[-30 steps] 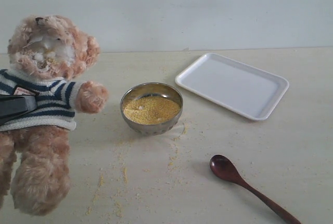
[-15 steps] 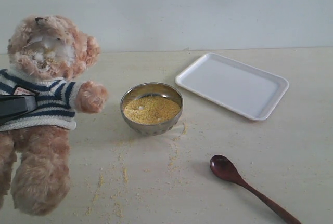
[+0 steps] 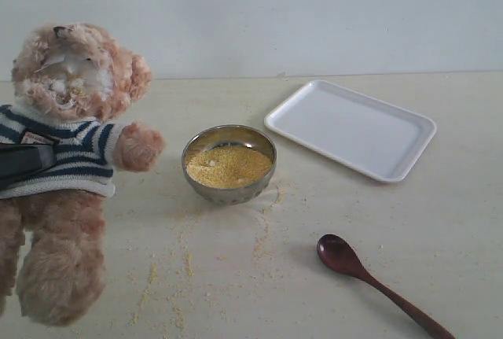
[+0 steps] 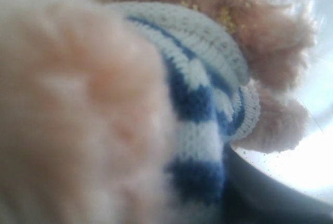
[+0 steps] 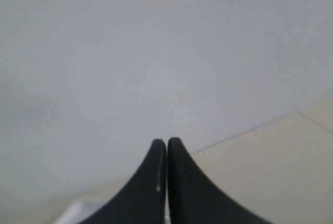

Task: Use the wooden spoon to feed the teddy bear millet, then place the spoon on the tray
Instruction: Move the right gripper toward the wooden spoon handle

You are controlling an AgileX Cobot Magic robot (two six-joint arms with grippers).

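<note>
The teddy bear (image 3: 71, 166) stands upright at the far left, with millet grains stuck on its whitish muzzle. My left gripper (image 3: 22, 163) is shut on its striped sweater; one dark finger (image 4: 260, 193) shows beside the sweater (image 4: 197, 94) in the left wrist view. The millet (image 3: 228, 166) fills a small steel bowl (image 3: 263, 144) at the centre. The wooden spoon (image 3: 377, 284) lies flat on the table at the front right, bowl end towards the steel bowl. The white tray (image 3: 350, 128) sits behind it, bare. My right gripper (image 5: 166, 143) is shut on nothing, out of the exterior view.
Loose millet (image 3: 185, 264) is scattered over the table in front of the bowl and towards the bear's legs. A pale wall (image 3: 314, 16) runs along the back edge of the table.
The dark finger across the bear's chest has not moved; the bear, bowl, spoon and tray stay where they were.
</note>
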